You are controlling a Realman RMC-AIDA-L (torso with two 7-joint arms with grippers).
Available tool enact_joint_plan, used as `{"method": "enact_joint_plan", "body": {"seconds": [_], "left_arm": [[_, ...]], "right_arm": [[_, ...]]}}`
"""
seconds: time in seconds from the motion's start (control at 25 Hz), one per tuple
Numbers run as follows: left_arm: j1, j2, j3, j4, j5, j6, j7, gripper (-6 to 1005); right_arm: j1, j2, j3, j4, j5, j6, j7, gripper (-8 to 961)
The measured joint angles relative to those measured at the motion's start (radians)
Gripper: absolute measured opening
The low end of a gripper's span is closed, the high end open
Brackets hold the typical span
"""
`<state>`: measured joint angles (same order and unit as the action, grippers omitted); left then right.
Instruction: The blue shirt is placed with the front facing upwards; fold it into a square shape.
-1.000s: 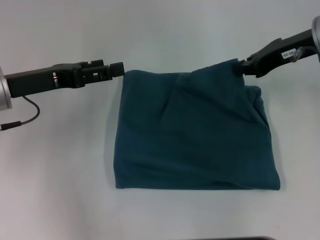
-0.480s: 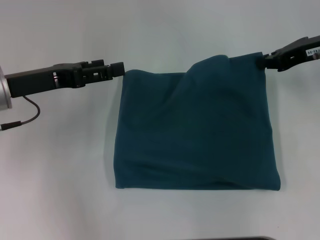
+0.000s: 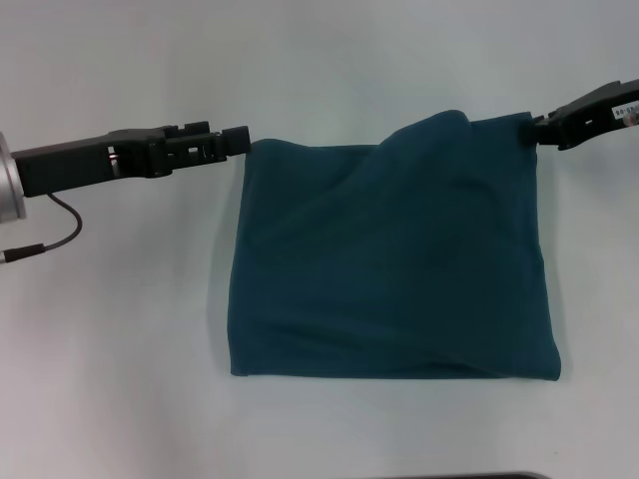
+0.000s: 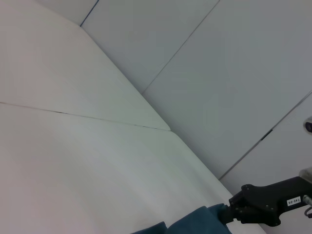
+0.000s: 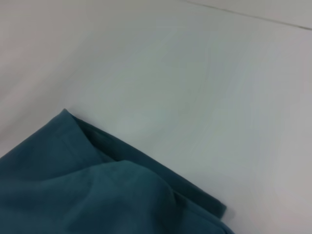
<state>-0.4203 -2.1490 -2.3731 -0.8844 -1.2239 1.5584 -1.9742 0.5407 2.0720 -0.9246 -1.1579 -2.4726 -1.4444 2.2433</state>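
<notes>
The blue shirt [image 3: 389,269] lies folded into a rough rectangle on the white table [image 3: 120,329], with no lettering showing. My left gripper [image 3: 243,138] sits at the shirt's far left corner, its fingers open and not holding the cloth. At the far right corner my right gripper [image 3: 536,126] is shut on the fabric and holds it slightly raised, so a ridge runs down from there. The left wrist view shows the right gripper [image 4: 229,214] pinching the teal cloth [image 4: 195,226]. The right wrist view shows a layered corner of the shirt [image 5: 87,190].
A black cable [image 3: 55,225] hangs from my left arm at the left edge. A dark strip [image 3: 499,476] shows at the table's near edge. Table seams [image 4: 83,117] run across the far surface.
My right gripper has moved outward to the right with the shirt's far right corner, stretching the far edge wider. The left gripper has stayed where it was.
</notes>
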Motion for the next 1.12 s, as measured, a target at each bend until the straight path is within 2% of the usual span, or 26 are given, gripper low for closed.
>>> {"method": "enact_joint_plan", "body": {"seconds": [0.16, 0.24, 0.44, 0.56, 0.84, 1.12], "left_arm": [[0.0, 0.0, 0.001, 0.001, 0.0, 0.0, 0.0, 969], [0.0, 0.001, 0.002, 0.001, -0.001, 0.001, 0.0, 968], [0.0, 0.003, 0.001, 0.001, -0.002, 0.001, 0.001, 968], [-0.001, 0.004, 0.0, 0.001, -0.002, 0.0, 0.003, 969], [-0.036, -0.002, 0.0, 0.032, -0.001, -0.013, 0.017, 969], [-0.069, -0.009, 0.002, 0.08, -0.002, -0.054, 0.04, 968]], "right_arm": [[-0.01, 0.002, 0.02, 0.004, -0.002, 0.001, 0.02, 20], [-0.012, 0.005, 0.061, 0.007, 0.0, 0.005, 0.019, 20], [-0.015, 0.008, 0.18, -0.009, 0.017, -0.001, -0.012, 191], [-0.019, 0.007, 0.203, -0.013, 0.072, -0.058, -0.049, 436], [-0.027, 0.013, 0.199, -0.003, 0.223, -0.236, -0.125, 593], [-0.023, 0.009, 0.184, 0.092, 0.232, -0.255, -0.154, 740]]}}
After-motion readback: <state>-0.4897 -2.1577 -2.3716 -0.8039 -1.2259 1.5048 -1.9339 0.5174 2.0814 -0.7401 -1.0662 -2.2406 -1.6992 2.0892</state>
